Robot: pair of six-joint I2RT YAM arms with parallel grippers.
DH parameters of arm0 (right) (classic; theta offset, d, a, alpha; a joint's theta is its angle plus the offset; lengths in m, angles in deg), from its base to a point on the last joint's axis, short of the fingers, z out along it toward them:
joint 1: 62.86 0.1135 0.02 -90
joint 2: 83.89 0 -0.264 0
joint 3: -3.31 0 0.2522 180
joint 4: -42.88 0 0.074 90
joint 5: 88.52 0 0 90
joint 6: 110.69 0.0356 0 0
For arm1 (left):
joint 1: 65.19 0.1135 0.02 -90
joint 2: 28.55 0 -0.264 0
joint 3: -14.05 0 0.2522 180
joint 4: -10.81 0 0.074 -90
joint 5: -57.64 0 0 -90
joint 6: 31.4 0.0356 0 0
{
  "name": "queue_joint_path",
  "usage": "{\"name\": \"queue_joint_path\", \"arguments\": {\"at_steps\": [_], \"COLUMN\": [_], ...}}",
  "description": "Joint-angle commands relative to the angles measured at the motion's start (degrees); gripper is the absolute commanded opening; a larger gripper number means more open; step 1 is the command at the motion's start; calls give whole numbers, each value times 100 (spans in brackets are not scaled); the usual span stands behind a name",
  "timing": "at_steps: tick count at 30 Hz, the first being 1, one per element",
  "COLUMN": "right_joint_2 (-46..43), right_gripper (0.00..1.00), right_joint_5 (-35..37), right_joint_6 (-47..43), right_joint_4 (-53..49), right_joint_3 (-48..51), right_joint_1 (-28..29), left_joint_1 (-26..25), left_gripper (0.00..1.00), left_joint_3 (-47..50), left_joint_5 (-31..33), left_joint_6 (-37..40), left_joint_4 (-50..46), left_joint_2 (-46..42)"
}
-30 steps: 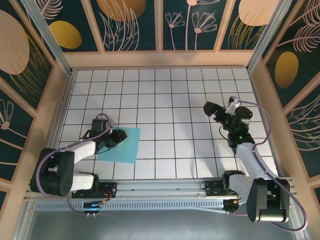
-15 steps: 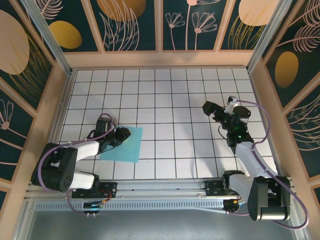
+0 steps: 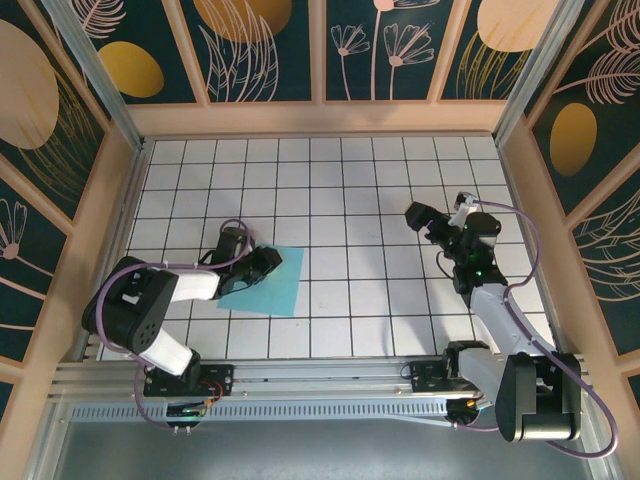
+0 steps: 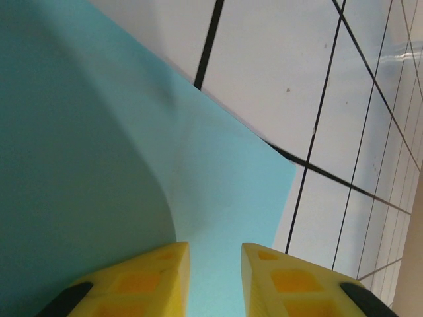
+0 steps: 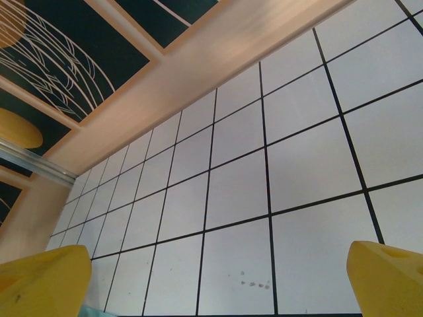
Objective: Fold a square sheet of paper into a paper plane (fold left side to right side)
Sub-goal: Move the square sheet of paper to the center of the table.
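Turquoise square sheet of paper (image 3: 278, 292) is sitting on the near-left part of the white grid table (image 3: 360, 180), a bit skewed to the tile lines. We've got the left gripper (image 3: 266, 263) down on its far-left corner area. On the wrist cam its yellow fingers (image 4: 158, 277) stand only a narrow gap apart, with nothing but blue paper showing through the gap. We honestly can't tell if the tips are pressing on the sheet or just above it. The paper left of the fingers looks shadowed and bowed upward. The right gripper (image 3: 440, 212) is well apart on the right side, jaws spread wide over bare tiles, holding nothing.
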Motion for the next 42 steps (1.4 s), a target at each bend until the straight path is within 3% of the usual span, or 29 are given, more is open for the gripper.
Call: {"name": "queue_joint_path", "arguments": {"at_steps": [1, 26, 42], "right_joint_2": [1, 62, 360], "right_gripper": [99, 98, 97], "right_joint_5": [150, 313, 287], "right_joint_6": [-53, 3, 21], "right_joint_4": [-66, -307, -483], "right_joint_3": [-128, -159, -309], "right_joint_1": [47, 56, 106], "left_joint_1": [-172, -1004, -1227], "left_gripper": [26, 21, 20], "left_joint_3": [-174, -1388, -2046], "left_joint_5": [279, 1138, 1489], "left_joint_6": [-300, -1398, -1762], "left_joint_4": [219, 1071, 1167], "left_joint_2": [253, 1669, 2090]}}
